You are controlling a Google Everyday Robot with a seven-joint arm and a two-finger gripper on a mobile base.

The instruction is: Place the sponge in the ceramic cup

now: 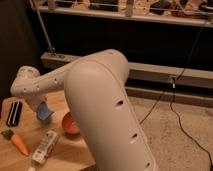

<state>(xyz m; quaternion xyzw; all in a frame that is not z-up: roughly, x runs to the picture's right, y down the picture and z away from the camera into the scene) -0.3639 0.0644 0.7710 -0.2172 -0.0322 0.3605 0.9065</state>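
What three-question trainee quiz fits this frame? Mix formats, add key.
1. True or false: in the picture, the carrot lies left of the orange-red bowl.
2. The gripper, low at the arm's end over the table, is closest to: A the ceramic cup; B the floor cable; C the railing.
3. What colour is the ridged block?

Key: 1 true; 2 A; 3 black.
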